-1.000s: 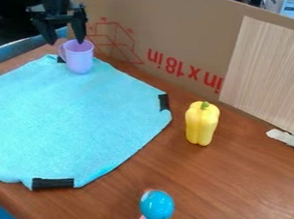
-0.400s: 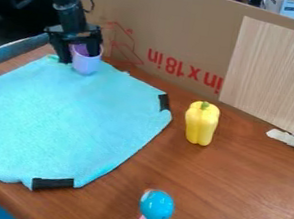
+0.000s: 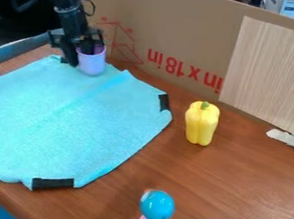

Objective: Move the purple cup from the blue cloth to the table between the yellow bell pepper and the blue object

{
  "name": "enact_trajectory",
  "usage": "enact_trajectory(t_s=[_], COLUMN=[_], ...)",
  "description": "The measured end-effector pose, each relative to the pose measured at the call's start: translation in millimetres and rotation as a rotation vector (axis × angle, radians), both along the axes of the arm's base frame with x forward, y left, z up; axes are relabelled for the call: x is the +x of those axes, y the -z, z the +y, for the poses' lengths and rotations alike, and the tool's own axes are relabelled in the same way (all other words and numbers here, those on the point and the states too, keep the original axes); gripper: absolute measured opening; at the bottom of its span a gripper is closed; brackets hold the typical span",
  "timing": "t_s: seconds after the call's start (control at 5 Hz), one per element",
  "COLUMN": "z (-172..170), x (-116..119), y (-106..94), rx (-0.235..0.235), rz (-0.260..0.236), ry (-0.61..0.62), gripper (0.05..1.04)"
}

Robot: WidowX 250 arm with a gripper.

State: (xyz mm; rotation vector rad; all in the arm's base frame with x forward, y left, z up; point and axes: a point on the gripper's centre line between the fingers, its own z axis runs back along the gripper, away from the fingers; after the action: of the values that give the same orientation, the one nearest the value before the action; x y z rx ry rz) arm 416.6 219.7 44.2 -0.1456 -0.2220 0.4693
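In the camera view, the brown table is bounded at the back by an upright cardboard panel, against whose right part a wood-grained board is set. A pale torn strip is seen near that board's foot. Much of the table's left side is covered by a turquoise cloth, which is crossed by a slanting ridge near its upper right; its border is marked by a black strip on the right and a black strip at the bottom. Brown surface is left showing between the cloth and the yellow bell pepper, which is stood upright well apart from the mug, and more is seen to the pepper's right. A blue-headed toy is cut off by the view's bottom edge. At the cloth's far corner, near the cardboard, the purple mug is held upright by the gripper, which is lowered from the upper left. The fingers are parted only narrowly, the mug's left side being clasped between them, with one finger put inside the rim and the other outside.
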Motion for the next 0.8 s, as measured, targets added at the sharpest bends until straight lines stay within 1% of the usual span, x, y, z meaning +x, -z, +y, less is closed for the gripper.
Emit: enact_trajectory(t_s=[0.2, 0.4, 0.6, 0.8], z=[-11.6, -42.6, -79.5, -125.9], x=[-3.3, -6.4, -11.8, -24.6], y=[-26.4, -52.6, -66.4, -60.7], rx=[0.003, 0.041, 0.073, 0.021], rz=[-0.042, -0.063, -0.053, 0.007], ry=[0.04, 0.124, 0.217, 0.347], gripper=[0.161, 0.067, 0.057, 0.057])
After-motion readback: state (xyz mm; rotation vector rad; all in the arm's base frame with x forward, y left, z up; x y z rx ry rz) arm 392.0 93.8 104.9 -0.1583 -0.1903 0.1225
